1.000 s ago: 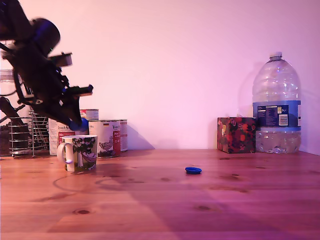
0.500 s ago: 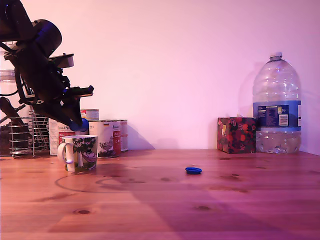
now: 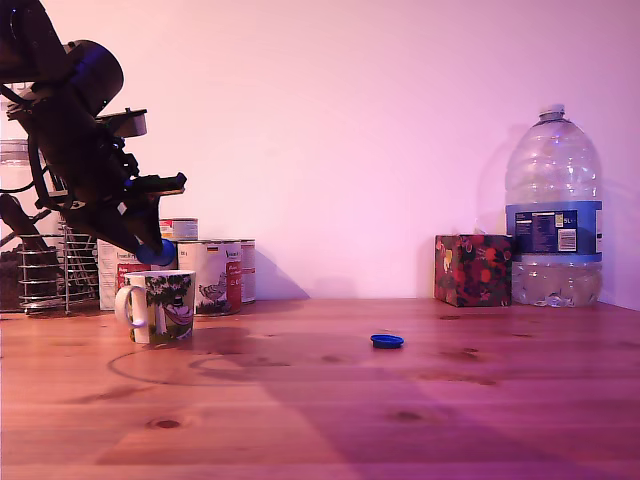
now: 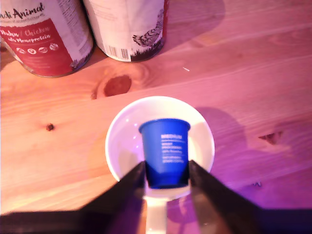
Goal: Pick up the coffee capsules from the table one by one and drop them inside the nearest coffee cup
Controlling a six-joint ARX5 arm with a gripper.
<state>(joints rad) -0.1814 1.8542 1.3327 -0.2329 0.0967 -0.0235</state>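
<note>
Labelled tins (image 3: 215, 275) by wall, wire rack (image 3: 45, 270) – floral box (image 3: 472, 270), lg water bottle (image 3: 553, 210)

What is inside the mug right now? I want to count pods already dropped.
In the wrist view, the coffee cup shows only bare white interior around the held coffee capsule, which the gripper grips above the opening. The capsule hides part of the cup's bottom, so a pod there cannot be excluded.

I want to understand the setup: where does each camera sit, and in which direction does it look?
Exterior view: low at table height, facing the wall; the arm and gripper show at its left, above the coffee cup.
Wrist view: on the wrist, looking down at a slant between the fingers at a blue capsule over the cup's opening.
Shared: cup, capsule, tins, table.
</note>
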